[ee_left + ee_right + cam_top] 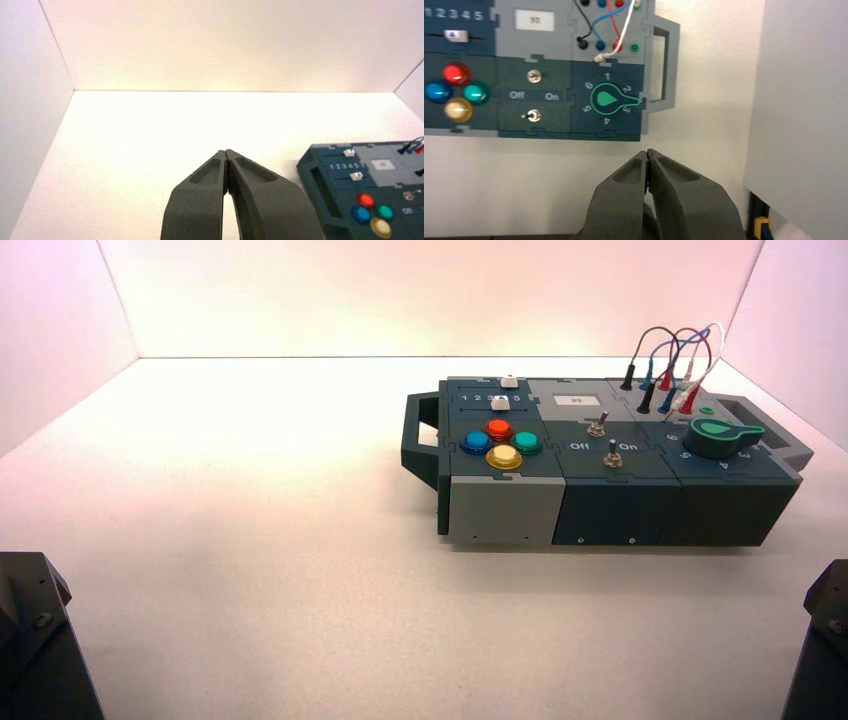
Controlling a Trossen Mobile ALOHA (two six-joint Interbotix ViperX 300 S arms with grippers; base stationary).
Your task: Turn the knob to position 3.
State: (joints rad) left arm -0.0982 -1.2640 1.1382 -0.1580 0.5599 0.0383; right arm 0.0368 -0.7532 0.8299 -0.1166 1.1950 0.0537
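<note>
The knob [722, 436] sits at the right end of the box [600, 510], near the front edge, just in front of the wires [670, 360]. Its pointer lies along the box's length, aimed outward toward the right handle [790, 445]. In the right wrist view the knob [607, 99] shows with its numbers around it, and the tip seems to rest between 2 and 3, perhaps nearer 3, though the angle makes that hard to fix.

The right gripper [648, 152] is pinched closed, tips touching, and holds nothing. It hangs in front of the box, well apart from it, with the knob ahead and slightly toward the box's middle. The left gripper [227, 152] is likewise closed and empty, and it looks out over bare table [150, 130] with only the box's left end, the buttons [370, 212] and slider [356, 175], at the side of its view.

The right arm is plainly the nearer one, since the knob lies at its end of the box. I judge the turn needed to be small. The gripper would have to open, then close across the pointer's long axis.
</note>
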